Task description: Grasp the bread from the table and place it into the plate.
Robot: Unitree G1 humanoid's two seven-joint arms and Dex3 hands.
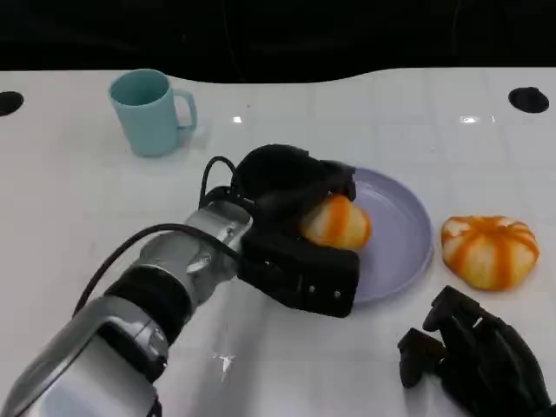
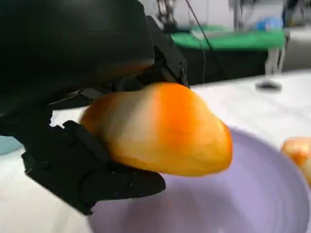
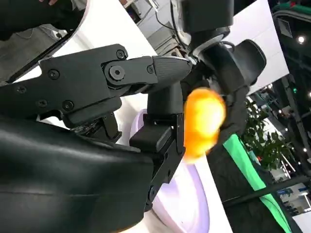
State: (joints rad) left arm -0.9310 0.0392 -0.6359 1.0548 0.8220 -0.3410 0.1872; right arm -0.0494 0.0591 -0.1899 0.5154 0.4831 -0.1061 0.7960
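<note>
In the head view, the left hand [image 1: 300, 234] held one bread [image 1: 337, 222] over the near side of the one purple plate [image 1: 401, 228], while the right hand [image 1: 473, 352] rested on the table with its fingers curled and holding nothing, near a second bread [image 1: 489, 250]; one blue cup [image 1: 152, 111] stood far back. In the left wrist view, the bread [image 2: 163, 128] hung just above the plate [image 2: 252, 194], pinched between black fingers [image 2: 92, 167]. In the right wrist view, the bread [image 3: 203, 121] looked close to the plate's [image 3: 187, 204] rim, so it might roll off onto the table if let go too soon.

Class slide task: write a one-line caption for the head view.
Left hand holds a bread roll over the purple plate; second roll and teal mug sit nearby.
</note>
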